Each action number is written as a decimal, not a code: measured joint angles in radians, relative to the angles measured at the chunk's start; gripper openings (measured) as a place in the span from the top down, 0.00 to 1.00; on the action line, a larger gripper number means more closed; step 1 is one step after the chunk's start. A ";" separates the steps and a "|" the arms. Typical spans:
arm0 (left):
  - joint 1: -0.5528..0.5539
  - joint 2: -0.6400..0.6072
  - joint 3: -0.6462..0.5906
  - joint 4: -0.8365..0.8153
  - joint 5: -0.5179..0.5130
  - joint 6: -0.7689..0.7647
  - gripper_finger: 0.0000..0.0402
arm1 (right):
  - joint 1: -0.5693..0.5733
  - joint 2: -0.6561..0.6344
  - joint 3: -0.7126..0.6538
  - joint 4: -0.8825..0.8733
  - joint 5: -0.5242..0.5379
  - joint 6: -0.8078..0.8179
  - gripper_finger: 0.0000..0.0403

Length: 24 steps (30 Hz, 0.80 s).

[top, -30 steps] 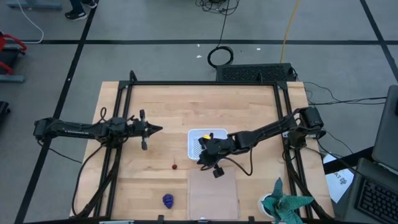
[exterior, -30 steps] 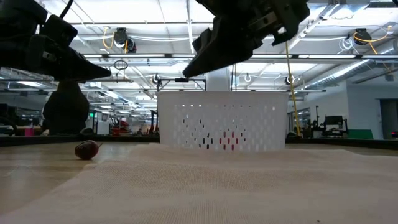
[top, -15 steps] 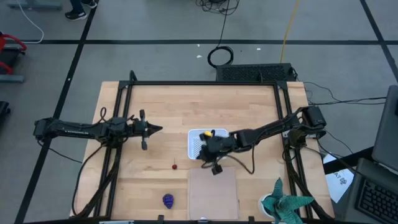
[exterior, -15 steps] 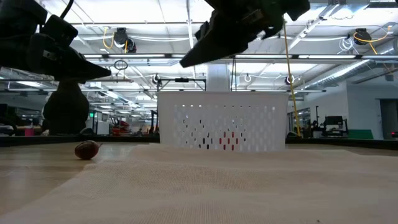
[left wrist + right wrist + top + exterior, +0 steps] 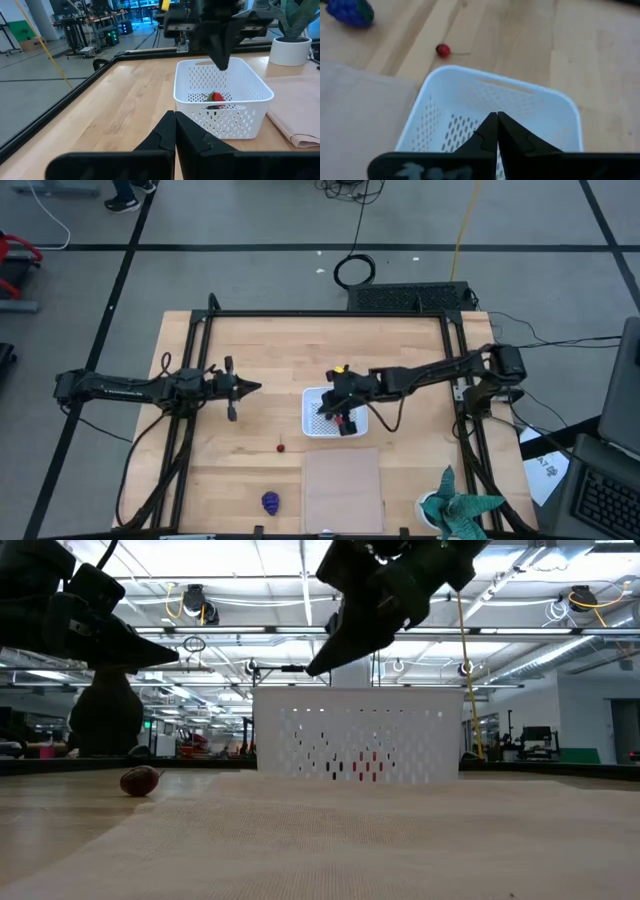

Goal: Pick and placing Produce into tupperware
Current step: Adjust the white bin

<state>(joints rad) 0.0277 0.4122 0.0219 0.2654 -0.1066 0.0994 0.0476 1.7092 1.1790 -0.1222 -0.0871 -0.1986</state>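
Two fruits sit half-hidden behind the tupperware wall; I see my right gripper above it, fingers pressed together, empty.

The right gripper hangs over the tub — blocking entry from above; bare table around the left gripper.

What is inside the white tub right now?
In the tub a red strawberry lies beside something dark. The shut right gripper above covers part of the floor.
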 joint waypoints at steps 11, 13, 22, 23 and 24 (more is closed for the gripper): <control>0.000 0.000 0.000 -0.001 0.000 0.000 0.99 | -0.077 0.092 0.000 0.089 -0.071 -0.024 1.00; 0.000 0.000 0.000 0.000 0.000 0.000 0.99 | -0.087 0.105 0.000 0.116 -0.101 -0.023 1.00; 0.000 0.000 0.000 -0.001 0.000 0.001 0.99 | -0.116 0.136 0.002 0.215 -0.125 -0.015 1.00; 0.000 0.000 0.000 -0.001 0.000 0.000 0.99 | -0.119 0.138 0.002 0.218 -0.127 -0.008 1.00; 0.000 0.000 0.000 -0.001 0.000 0.001 0.99 | -0.121 0.139 0.001 0.218 -0.126 -0.003 1.00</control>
<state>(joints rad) 0.0277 0.4122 0.0219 0.2646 -0.1066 0.1001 -0.0735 1.8484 1.1802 0.0956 -0.2135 -0.2012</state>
